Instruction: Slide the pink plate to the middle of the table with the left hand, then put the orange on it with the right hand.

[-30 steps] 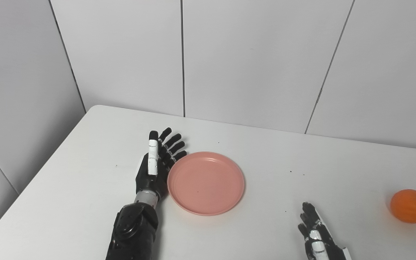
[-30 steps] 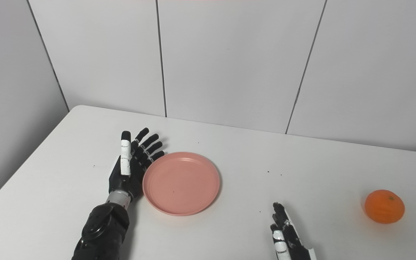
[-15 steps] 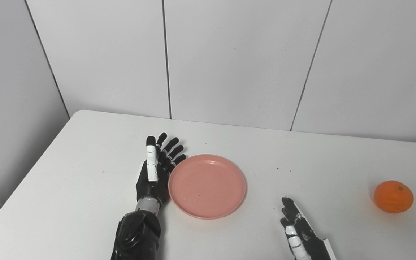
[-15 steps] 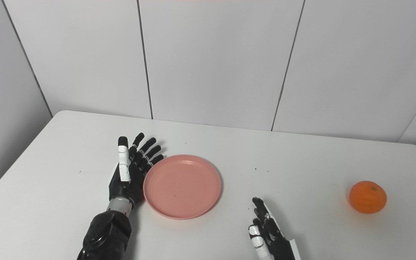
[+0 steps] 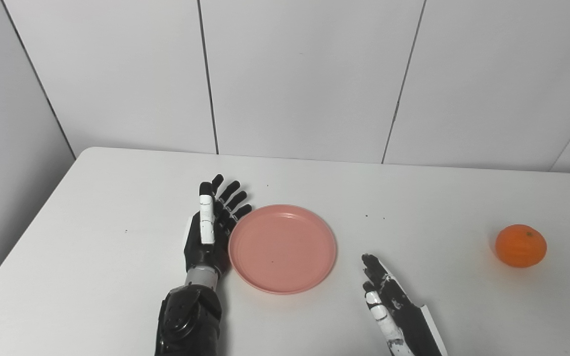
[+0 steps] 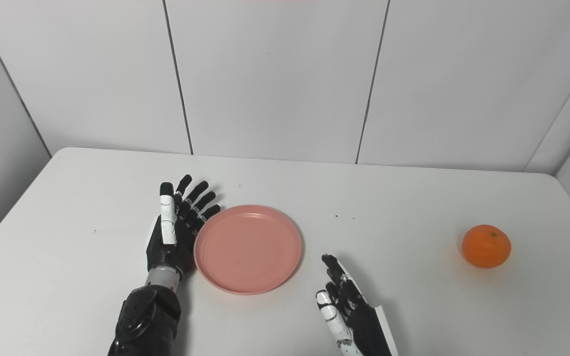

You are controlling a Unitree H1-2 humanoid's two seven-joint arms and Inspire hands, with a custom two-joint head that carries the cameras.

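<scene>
The left robot hand (image 5: 209,232), fingers spread and holding nothing, rests against the left rim of the pink plate (image 5: 282,248) near the tabletop (image 5: 117,207) centre. The right robot hand (image 5: 389,301) is open; the orange (image 5: 520,245) lies far right and may roll away if nudged.

**My hands and forearms: appearance**

My left hand (image 5: 209,236): glossy black shell, slim segmented black fingers, thumb faced with a white plate. Silver metal ring at the wrist, bulky black forearm casing below. My right hand (image 5: 389,301): same black build, white-plated thumb, white panel along the wrist edge.
</scene>
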